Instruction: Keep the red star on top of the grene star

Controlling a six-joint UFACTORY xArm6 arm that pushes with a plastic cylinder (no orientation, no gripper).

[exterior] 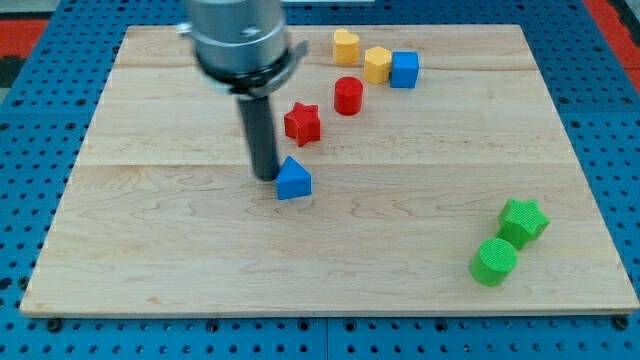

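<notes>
The red star (302, 123) lies on the wooden board (150, 230) above the middle. The green star (523, 220) lies far off at the view's lower right. My tip (266, 177) stands on the board just left of a blue triangular block (293, 180), touching or nearly touching it, and below and left of the red star. The rod rises from the tip to the arm's grey body at the view's top.
A red cylinder (347, 96) is right of the red star. A yellow heart (346, 46), a yellow hexagonal block (377, 64) and a blue cube (404, 69) sit near the top. A green cylinder (494, 262) lies beside the green star.
</notes>
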